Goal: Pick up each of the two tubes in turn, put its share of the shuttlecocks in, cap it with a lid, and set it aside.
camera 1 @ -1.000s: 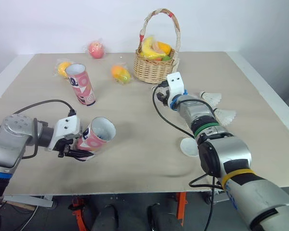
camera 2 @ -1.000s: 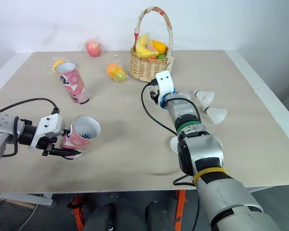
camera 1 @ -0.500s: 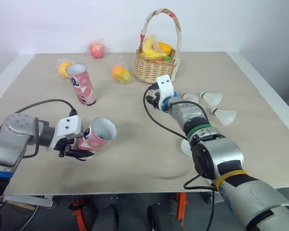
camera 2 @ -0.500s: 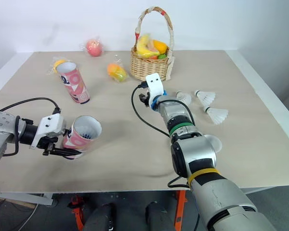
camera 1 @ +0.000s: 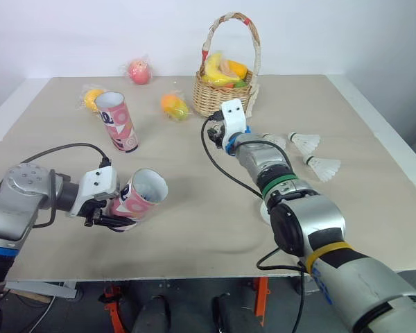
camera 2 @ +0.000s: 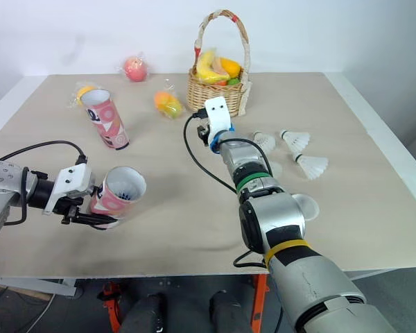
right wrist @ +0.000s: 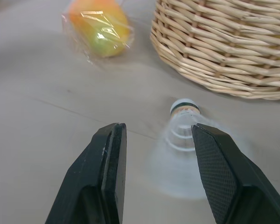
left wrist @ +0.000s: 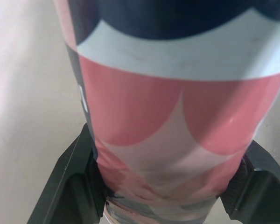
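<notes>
While the left gripper (left wrist: 165, 198) is clamped shut around the lower end of one pink patterned tube (camera 1: 140, 195), that tube sits at about eight o'clock on the bench (camera 1: 187, 232). It is tilted, with its open mouth facing up and toward two o'clock. The second tube (camera 1: 118, 121) stands on its base at ten o'clock, mouth open and nothing touching it.

At twelve o'clock, by the foot of the basket (camera 1: 224, 97), a shuttlecock (right wrist: 179, 126) lies with its cork toward the wicker. The right gripper (right wrist: 154, 130) hovers over it with its fingers partly open and holding nothing. Three other shuttlecocks (camera 2: 295, 139) lie between two and three o'clock, and a white lid (camera 2: 301, 206) lies at four o'clock, just beside the right forearm. A wrapped fruit (right wrist: 100, 25) sits at nine o'clock from the basket.

The main risk appears to be the pick itself. The shuttlecock sits nearer one finger than the other, so an off-centre closure could flick the light thing against the basket or crush its skirt. The arm's black cable (camera 1: 218, 163) loops low over the bench and could drag a lid or a shuttlecock as the arm swings toward eight o'clock. The tube is gripped low, so a clumsy push at its mouth could pivot it in the gripper.
</notes>
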`<action>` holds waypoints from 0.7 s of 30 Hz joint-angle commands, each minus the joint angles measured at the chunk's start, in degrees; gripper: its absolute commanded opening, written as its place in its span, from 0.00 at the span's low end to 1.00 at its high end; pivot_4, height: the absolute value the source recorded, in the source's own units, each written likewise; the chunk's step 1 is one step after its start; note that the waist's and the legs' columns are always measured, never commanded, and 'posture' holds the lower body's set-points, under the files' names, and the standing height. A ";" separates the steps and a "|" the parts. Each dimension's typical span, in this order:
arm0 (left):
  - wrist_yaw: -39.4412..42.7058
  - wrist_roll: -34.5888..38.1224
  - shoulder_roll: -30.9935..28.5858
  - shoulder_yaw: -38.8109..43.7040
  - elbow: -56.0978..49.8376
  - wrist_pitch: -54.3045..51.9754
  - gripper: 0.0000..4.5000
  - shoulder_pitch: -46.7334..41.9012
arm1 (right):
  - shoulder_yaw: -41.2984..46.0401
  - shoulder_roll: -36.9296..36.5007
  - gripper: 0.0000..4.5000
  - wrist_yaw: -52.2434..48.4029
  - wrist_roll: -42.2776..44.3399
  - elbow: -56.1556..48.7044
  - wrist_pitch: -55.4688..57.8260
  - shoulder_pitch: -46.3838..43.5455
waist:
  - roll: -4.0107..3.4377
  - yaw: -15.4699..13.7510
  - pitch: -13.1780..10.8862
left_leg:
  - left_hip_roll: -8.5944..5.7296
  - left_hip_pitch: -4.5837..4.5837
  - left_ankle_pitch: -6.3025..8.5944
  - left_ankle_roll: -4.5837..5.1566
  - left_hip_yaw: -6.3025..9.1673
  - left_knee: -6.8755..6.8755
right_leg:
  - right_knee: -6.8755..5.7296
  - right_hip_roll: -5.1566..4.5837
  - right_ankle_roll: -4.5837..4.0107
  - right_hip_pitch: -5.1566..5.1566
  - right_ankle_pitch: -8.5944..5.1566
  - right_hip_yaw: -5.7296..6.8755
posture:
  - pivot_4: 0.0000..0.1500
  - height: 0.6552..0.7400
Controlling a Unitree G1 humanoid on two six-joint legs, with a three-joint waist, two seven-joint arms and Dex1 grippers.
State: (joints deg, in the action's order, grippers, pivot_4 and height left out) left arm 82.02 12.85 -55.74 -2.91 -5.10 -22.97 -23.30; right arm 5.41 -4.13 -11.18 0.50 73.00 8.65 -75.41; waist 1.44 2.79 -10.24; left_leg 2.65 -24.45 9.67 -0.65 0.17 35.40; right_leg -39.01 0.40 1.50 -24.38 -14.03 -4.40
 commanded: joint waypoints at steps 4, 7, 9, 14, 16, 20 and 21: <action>0.70 1.17 0.42 -2.22 -0.91 -0.63 0.60 1.20 | 1.51 -1.19 0.55 0.99 0.77 0.06 -0.79 -2.24 | 0.00 -0.01 0.00 | 0.00 0.00 0.00 0.00 0.00 0.00 | 0.00 0.00 0.00 0.00 0.00 0.00 | 1.00 1.00; 0.58 1.10 0.41 -2.22 -0.77 -0.53 0.60 1.29 | 1.79 -2.01 0.55 0.97 0.61 0.21 -0.74 -1.88 | 0.00 -0.01 0.00 | 0.00 0.00 0.00 0.00 0.00 0.00 | 0.00 0.00 0.00 0.00 0.00 0.00 | 1.00 1.00; 0.60 1.15 0.32 -2.15 -0.80 -0.53 0.60 1.33 | 1.95 -2.08 0.55 1.17 0.51 0.24 -0.69 -1.91 | 0.00 0.02 0.00 | 0.00 0.00 0.00 0.00 0.00 0.00 | 0.00 0.00 0.00 0.00 0.00 0.00 | 1.00 1.00; 0.65 1.00 0.73 -2.55 -0.42 -0.42 0.60 0.62 | 2.37 -1.29 0.55 2.78 0.64 0.79 -0.54 -1.46 | 0.00 0.02 0.00 | 0.01 0.01 0.00 0.00 0.00 0.00 | 0.00 0.01 0.00 0.00 0.00 0.00 | 1.00 1.00; 0.68 0.97 0.79 -2.59 -0.25 -0.29 0.60 0.46 | 2.88 -1.01 0.55 3.12 1.08 1.10 -0.32 -1.34 | 0.00 0.01 0.00 | 0.00 0.00 0.00 0.00 0.00 0.00 | 0.00 0.00 0.01 0.00 0.00 0.00 | 1.00 1.00; 0.65 0.94 0.84 -2.60 -0.20 -0.19 0.60 0.42 | 3.54 -0.77 0.55 3.57 1.29 1.52 -0.22 -0.89 | 0.00 -0.02 0.00 | -0.01 0.00 0.00 0.00 0.00 0.00 | 0.00 -0.01 0.01 0.00 0.00 0.00 | 1.00 1.00; 0.60 0.95 0.86 -2.56 -0.20 -0.21 0.60 0.44 | 3.44 -0.61 0.55 3.67 1.11 1.61 -0.32 -0.60 | 0.00 -0.02 0.00 | -0.01 0.00 0.00 0.00 0.00 0.00 | 0.00 -0.01 0.01 0.00 0.00 0.00 | 1.00 1.00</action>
State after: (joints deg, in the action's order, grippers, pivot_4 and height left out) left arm 81.84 12.94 -55.63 -2.94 -5.07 -22.94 -23.24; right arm 8.14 -5.06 -8.06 0.98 75.33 8.84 -75.35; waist 1.44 2.77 -10.24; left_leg 2.64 -24.45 9.67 -0.65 0.17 35.40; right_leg -39.01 0.39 1.50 -24.38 -14.03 -4.40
